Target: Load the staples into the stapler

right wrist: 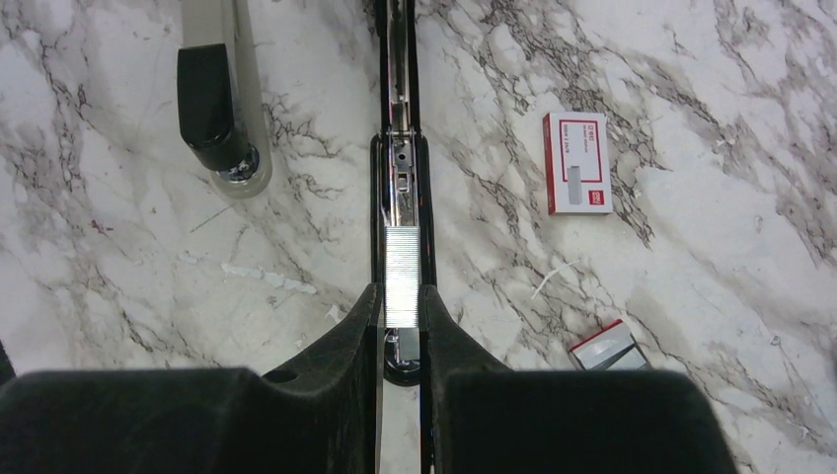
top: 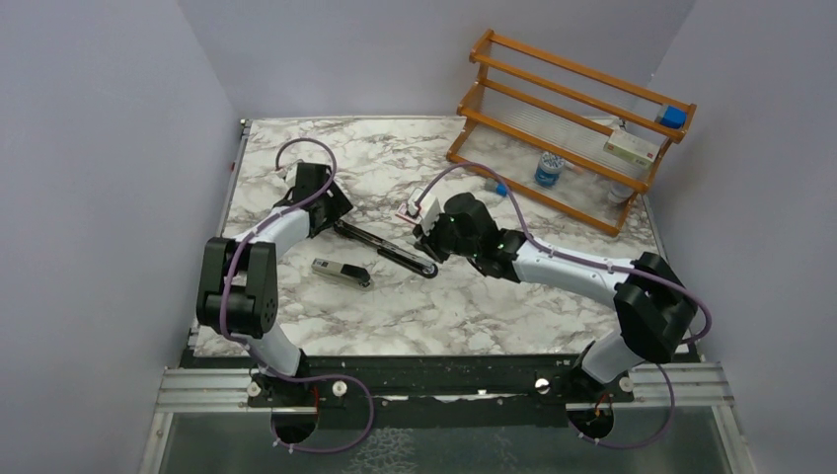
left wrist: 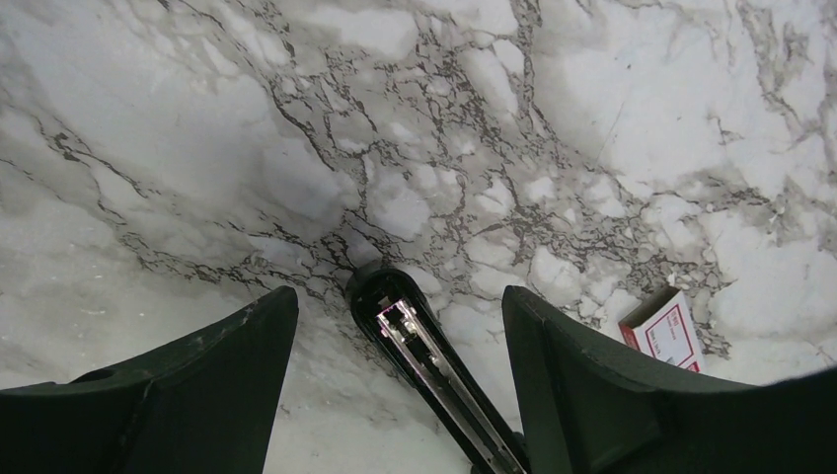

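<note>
The black stapler (top: 385, 247) lies opened flat on the marble table, its silver channel facing up. My right gripper (top: 426, 247) is at its right end. In the right wrist view it (right wrist: 400, 296) is shut on a silver staple strip (right wrist: 402, 272) that sits over the stapler's channel (right wrist: 399, 168). My left gripper (top: 336, 215) is at the stapler's left end. In the left wrist view it (left wrist: 397, 301) is open, with the stapler's tip (left wrist: 415, 346) lying between its fingers, apart from both. The pink-red staples box (right wrist: 576, 163) lies behind the stapler.
A second, smaller grey and black stapler (top: 341, 272) lies just in front of the open one. The box's inner tray (right wrist: 607, 346) lies near my right fingers. A wooden rack (top: 572, 109) with a bottle and small boxes stands at the back right. Walls enclose the table.
</note>
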You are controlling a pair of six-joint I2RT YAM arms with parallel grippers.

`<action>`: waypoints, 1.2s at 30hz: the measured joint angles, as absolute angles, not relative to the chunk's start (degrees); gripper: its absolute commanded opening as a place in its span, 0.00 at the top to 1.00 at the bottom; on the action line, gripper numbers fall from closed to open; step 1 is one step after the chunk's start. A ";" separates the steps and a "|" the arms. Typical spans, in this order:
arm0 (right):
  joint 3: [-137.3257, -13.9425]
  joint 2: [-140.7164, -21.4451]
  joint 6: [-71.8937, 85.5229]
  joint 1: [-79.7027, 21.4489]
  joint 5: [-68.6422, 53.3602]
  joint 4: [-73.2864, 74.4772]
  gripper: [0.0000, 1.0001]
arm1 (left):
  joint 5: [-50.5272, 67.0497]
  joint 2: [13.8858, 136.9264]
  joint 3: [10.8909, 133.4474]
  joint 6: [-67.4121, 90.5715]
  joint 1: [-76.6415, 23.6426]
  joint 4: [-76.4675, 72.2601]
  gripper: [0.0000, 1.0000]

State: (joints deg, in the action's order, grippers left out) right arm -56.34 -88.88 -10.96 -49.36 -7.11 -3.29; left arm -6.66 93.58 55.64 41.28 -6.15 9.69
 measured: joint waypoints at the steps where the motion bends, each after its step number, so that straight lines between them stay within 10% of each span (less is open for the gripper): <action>1: -56.71 -89.10 -10.96 -49.36 -7.14 -3.22 0.99 | -7.07 94.26 55.79 41.39 -6.50 9.80 0.21; 36: -59.75 -93.34 -13.56 -47.90 -8.25 -0.95 0.99 | -8.03 101.71 59.24 43.44 -8.56 10.59 0.53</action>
